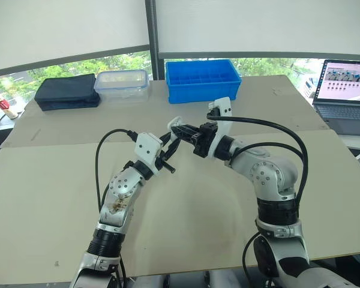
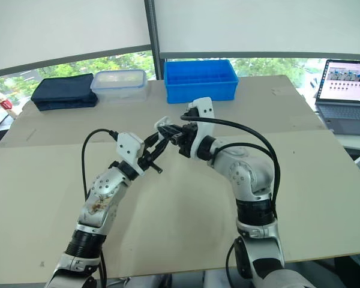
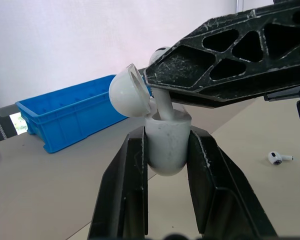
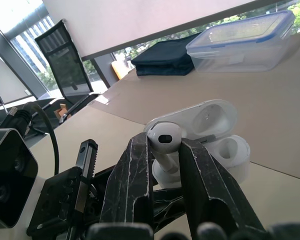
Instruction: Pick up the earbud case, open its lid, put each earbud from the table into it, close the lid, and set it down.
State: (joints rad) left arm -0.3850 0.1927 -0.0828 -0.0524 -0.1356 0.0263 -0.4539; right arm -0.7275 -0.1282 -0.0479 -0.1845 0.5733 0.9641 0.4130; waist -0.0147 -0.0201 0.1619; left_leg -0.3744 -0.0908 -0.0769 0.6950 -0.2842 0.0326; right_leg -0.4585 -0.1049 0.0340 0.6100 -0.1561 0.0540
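Observation:
The white earbud case (image 3: 165,142) is held above the table (image 1: 186,216) with my left gripper (image 3: 166,132) shut on its body. Its lid (image 3: 127,95) is swung open. My right gripper (image 4: 165,150) is shut on a white earbud (image 4: 163,137), whose stem (image 3: 162,105) reaches down into one socket of the case. The other socket (image 4: 229,147) is empty. A second earbud (image 3: 279,158) lies on the table beyond the case. In the head view both grippers meet over the table's middle, the left gripper (image 1: 173,139) just under the right gripper (image 1: 179,128).
Along the far edge stand a blue bin (image 1: 203,80), a clear lidded container (image 1: 122,83) and a dark pouch (image 1: 68,91). A laptop (image 1: 348,90) sits off to the right on another surface. A chair (image 4: 65,55) stands beyond the table's left side.

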